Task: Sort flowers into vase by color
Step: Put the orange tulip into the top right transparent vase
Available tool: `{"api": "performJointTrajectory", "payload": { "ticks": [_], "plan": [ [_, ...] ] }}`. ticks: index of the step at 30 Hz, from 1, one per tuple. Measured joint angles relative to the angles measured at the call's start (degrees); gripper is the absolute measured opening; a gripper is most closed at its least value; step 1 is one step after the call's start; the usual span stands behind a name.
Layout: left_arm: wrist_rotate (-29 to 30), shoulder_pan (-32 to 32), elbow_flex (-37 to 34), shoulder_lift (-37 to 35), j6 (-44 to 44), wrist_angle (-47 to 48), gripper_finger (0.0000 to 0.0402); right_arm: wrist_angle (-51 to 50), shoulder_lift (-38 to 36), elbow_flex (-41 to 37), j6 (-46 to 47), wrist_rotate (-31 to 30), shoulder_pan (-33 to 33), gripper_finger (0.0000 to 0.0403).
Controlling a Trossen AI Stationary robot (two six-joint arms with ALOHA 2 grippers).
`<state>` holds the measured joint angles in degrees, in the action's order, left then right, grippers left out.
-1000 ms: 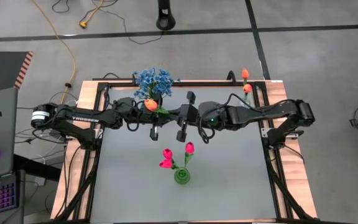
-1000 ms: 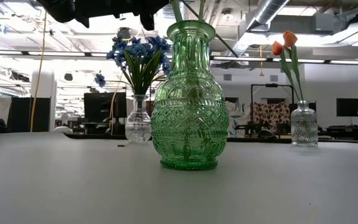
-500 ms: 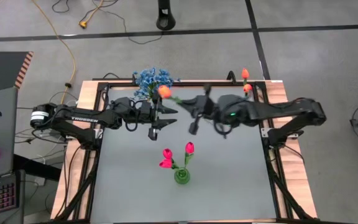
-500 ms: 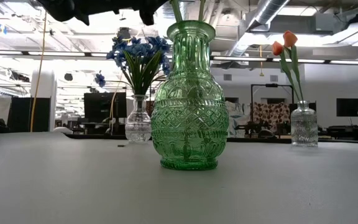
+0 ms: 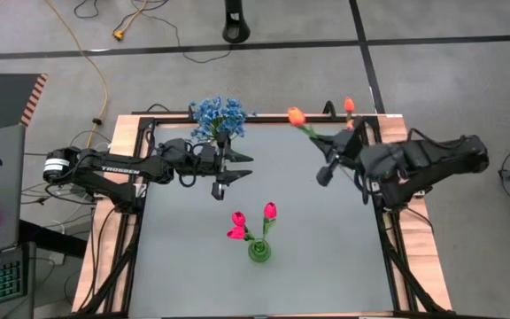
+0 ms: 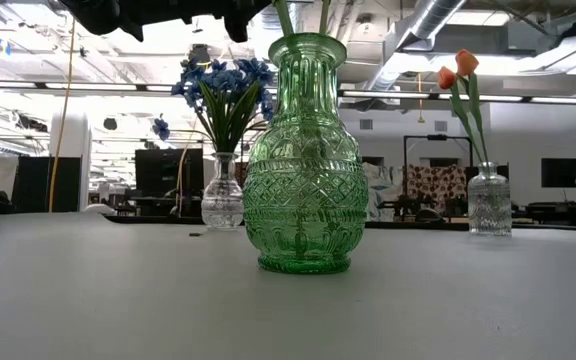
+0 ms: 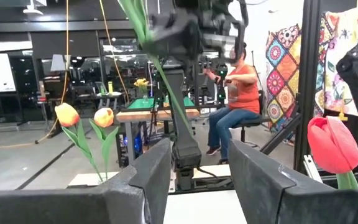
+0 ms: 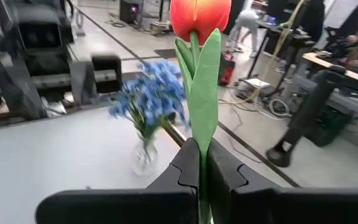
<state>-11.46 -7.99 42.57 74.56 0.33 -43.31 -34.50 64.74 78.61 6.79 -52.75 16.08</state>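
High view shows your right end effector [image 5: 324, 174] near the bench's far right corner, clamped low on the stem of an orange tulip [image 5: 296, 116] whose bloom tilts toward the far edge. Your left end effector [image 5: 228, 174] hangs beside the blue flowers [image 5: 219, 115] at the far edge, fingers apart and empty. Expect the tulip to be light, with a springy stem and a top-heavy bloom; keep your hold low, clear of the leaf
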Motion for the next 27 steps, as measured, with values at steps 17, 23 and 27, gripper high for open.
{"api": "performJointTrajectory", "payload": {
  "ticks": [17,23,27],
  "plan": [
    [0.04,0.00,0.00,-0.02,0.52,0.35,0.0144,27.11,-21.44,-35.08,-4.51,-19.38,10.09,0.0035],
    [0.04,0.00,0.00,-0.02,0.52,0.37,0.0143,41.27,-26.84,-39.21,-16.74,-18.08,9.94,0.0035],
    [0.04,0.00,0.00,-0.02,0.69,0.37,0.0143,53.86,-28.21,-41.57,-23.80,-5.11,8.19,0.0035]
  ]
}}
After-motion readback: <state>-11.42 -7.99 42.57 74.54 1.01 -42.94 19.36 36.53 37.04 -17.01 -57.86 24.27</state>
